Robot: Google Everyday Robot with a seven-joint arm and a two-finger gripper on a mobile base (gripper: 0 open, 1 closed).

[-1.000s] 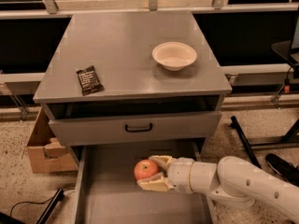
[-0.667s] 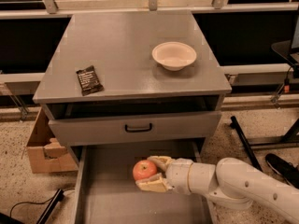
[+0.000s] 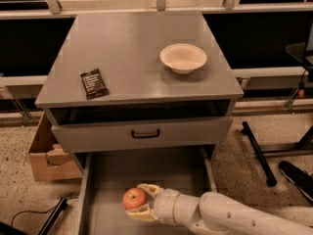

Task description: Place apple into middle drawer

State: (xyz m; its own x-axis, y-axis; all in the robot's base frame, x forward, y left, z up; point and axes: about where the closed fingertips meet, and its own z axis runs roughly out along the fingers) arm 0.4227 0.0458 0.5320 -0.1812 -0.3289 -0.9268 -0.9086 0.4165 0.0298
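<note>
Apple [image 3: 134, 198]: red-orange with a paler patch, held over the floor of the middle drawer [image 3: 146, 170], toward 8 o'clock from the middle of the floor that shows. Cannot tell whether it touches the floor or hangs just above it.

End effector [image 3: 141, 201]: inside the open drawer box, clamped on the apple. One pale finger [image 3: 148, 188] curls over the fruit at its 1 o'clock, the other lies under it at 5 o'clock. White arm [image 3: 230, 217] reaches in from 4 o'clock of the view, crossing the drawer's right wall.

Middle drawer: pulled well out, grey, plain flat floor, thin side walls at 9 and 3 o'clock. Nothing but the apple and the end effector is seen inside it.

Above it, at 12 o'clock from the apple: a grey drawer front [image 3: 98, 137] with a black handle [image 3: 145, 133], with a dark gap showing between it and the top.

Tabletop [image 3: 132, 48]: grey and flat. White bowl [image 3: 183, 58] upright at 2 o'clock of its surface. Dark packet [image 3: 94, 83] lying flat at 8 o'clock, close to the front edge. Bowl and packet well apart.

Floor: speckled. Cardboard box [image 3: 49, 155] at 9 o'clock, against the cabinet's left side. Black bar [image 3: 258, 153] at 3 o'clock of the cabinet.
</note>
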